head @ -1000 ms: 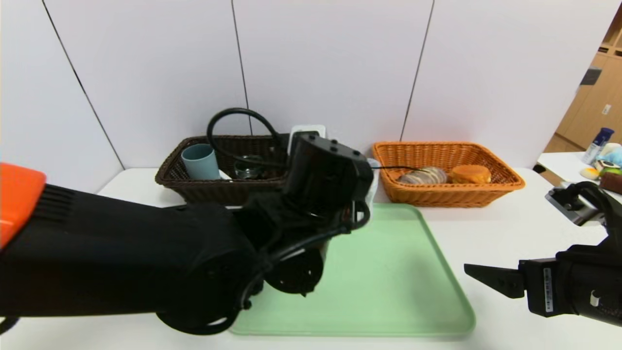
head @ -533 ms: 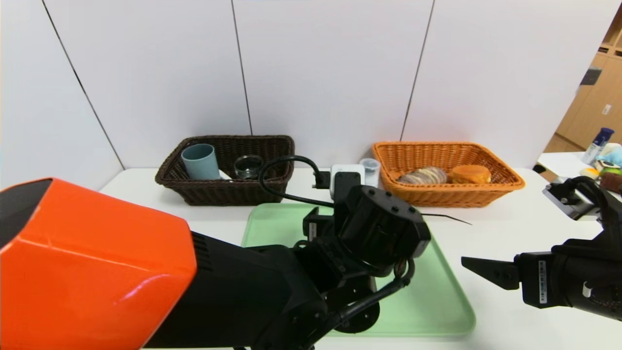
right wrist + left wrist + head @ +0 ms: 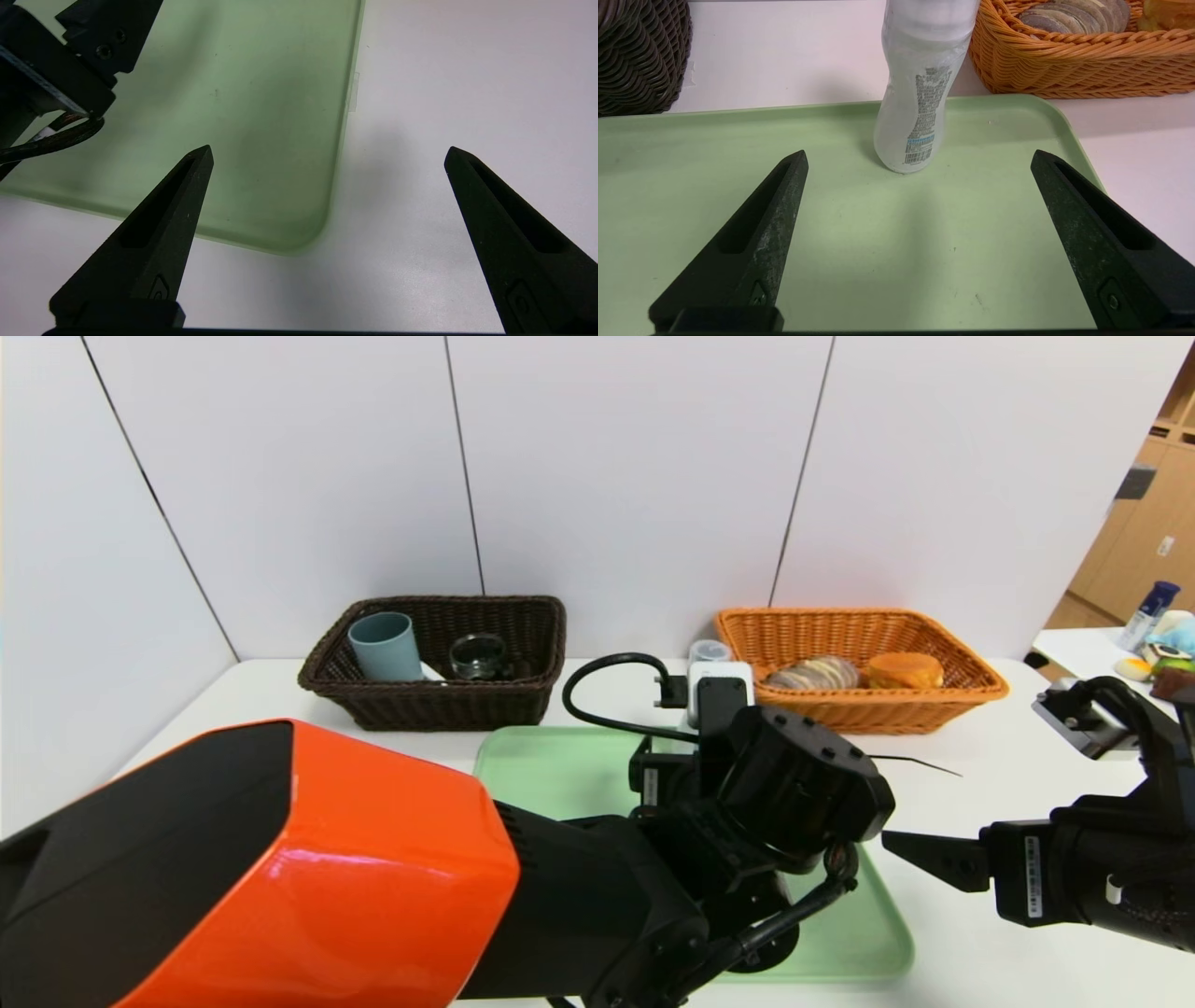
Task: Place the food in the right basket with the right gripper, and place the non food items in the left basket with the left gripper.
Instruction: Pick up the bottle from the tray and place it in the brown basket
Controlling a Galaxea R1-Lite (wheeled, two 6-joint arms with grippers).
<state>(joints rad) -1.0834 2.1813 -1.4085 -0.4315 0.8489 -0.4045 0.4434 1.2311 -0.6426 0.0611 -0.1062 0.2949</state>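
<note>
The dark brown left basket holds a teal cup and glass mug. On the green tray, the left gripper stands spread wide and empty before the upright white bottle near the far rim, seen best from the left wrist. The orange right basket holds striped loaf and bun. The right gripper, released, hovers over the tray's near right corner and the bare table.

Left gripper low, fingers spread wide, empty, right gripper low, spread wide, empty
</note>
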